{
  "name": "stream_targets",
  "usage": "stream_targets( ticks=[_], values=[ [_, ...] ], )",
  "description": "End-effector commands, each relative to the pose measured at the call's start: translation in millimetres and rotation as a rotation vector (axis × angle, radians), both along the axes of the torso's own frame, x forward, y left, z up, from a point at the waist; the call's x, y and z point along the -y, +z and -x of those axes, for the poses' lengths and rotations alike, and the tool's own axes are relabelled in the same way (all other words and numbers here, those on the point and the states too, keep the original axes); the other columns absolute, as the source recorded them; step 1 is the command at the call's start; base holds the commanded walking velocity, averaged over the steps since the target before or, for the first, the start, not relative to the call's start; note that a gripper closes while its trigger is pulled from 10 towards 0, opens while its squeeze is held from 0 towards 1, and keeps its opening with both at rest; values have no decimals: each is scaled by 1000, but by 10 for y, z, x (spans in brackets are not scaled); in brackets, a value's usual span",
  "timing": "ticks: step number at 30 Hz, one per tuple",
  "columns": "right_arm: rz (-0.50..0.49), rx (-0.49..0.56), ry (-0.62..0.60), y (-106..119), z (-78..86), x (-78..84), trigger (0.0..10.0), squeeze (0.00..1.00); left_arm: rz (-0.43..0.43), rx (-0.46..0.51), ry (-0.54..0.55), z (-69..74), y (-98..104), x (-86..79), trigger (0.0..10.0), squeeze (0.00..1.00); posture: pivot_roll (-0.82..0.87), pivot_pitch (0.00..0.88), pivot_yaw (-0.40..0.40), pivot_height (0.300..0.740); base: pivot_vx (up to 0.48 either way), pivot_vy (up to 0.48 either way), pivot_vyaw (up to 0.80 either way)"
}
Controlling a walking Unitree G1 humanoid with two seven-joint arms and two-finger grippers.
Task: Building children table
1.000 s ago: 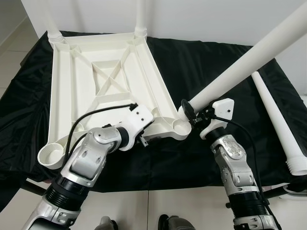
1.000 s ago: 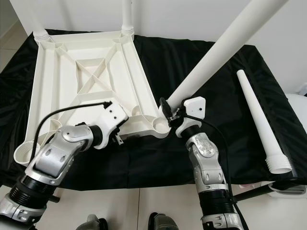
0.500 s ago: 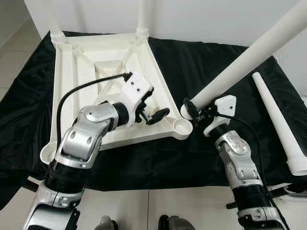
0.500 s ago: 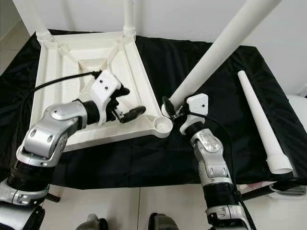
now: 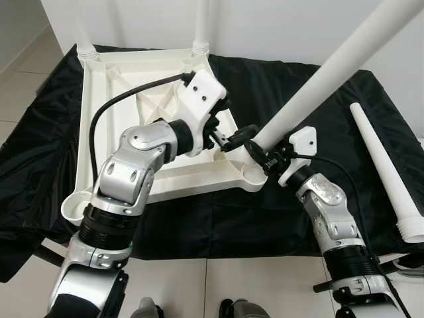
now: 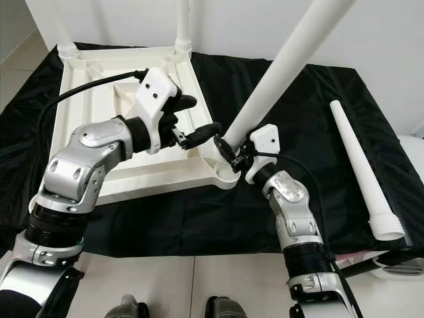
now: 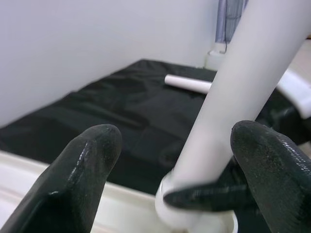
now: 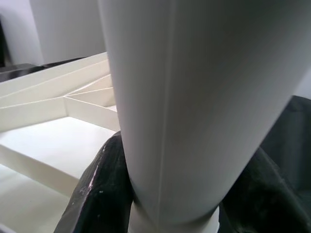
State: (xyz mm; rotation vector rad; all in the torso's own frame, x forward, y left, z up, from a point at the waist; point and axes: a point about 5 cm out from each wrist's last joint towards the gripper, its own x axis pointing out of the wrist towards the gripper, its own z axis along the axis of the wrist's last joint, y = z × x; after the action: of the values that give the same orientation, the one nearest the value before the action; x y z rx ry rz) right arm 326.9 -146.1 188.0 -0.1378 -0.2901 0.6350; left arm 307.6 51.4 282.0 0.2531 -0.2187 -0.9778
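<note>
A plain room in a home is showing here: pale floor tiles [image 5: 20, 73] are running along the left edge, a bare white wall [image 5: 265, 26] (no decoration) is crossing the top, and a black cloth [image 5: 278, 86] is covering the work surface.

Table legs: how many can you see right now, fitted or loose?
4. Two stand in the tabletop's far corner sockets, one is gripped by the right gripper at the near corner, one lies loose on the cloth.

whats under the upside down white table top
A black cloth lies under the table top, spreading past every edge. What supports the cloth beneath cannot be seen; the cloth covers it.
</note>
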Motion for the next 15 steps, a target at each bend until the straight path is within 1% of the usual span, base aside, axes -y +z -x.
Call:
stream_targets(
  ticks=[1,3,5,7,15],
  values=[
    [1,-17,24,32,-21,7,10000,0,28,15,34,-8,9,52,10000,0,-30,84,-55,740,0,0,0],
    [2,-33,43,39,-29,16,10000,0,26,17,2,19,-11,97,10000,0,-30,83,-55,740,0,0,0],
    [8,-36,48,39,-30,17,10000,0,25,18,-6,24,-18,107,10000,0,-31,85,-54,740,0,0,0],
    [19,-61,74,21,-29,17,10000,0,37,19,-34,38,-6,151,10000,0,-31,84,-53,740,0,0,0],
    [41,-75,93,27,-39,15,10000,0,51,35,-63,53,51,203,10000,0,-33,87,-47,740,0,0,0]
  ],
)
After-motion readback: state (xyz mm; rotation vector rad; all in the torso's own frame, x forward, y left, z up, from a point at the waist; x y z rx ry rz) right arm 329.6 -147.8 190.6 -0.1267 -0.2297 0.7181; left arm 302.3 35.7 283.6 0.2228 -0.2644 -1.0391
